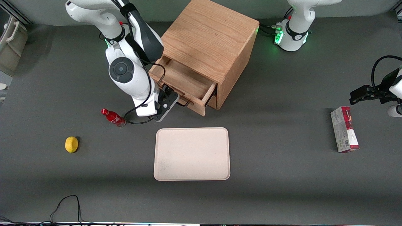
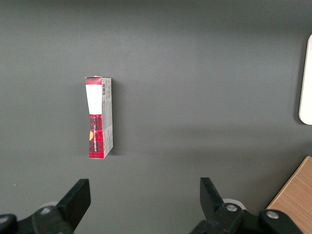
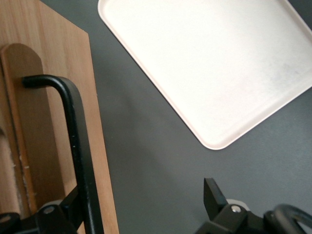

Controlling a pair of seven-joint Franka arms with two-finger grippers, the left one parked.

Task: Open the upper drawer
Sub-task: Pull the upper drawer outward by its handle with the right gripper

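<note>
The upper drawer [image 1: 188,82] stands pulled well out of the light oak cabinet [image 1: 207,40], with its inside showing. Its wooden front [image 3: 73,83] carries a thin dark bar handle [image 3: 73,126]. My right gripper [image 1: 168,99] hangs in front of the drawer front at the handle, nearer to the front camera than the cabinet. The gripper [image 3: 141,195] is open. The handle bar runs between the two fingers, close against one finger [image 3: 72,202], while the other finger [image 3: 212,192] is far from it over the grey table. Nothing is clamped.
A pale tray [image 1: 191,153] lies flat just nearer the camera than the cabinet, its corner [image 3: 214,141] close to the gripper. A red bottle [image 1: 113,117] and a lemon [image 1: 71,144] lie toward the working arm's end. A red-and-white box [image 1: 344,129] lies toward the parked arm's end.
</note>
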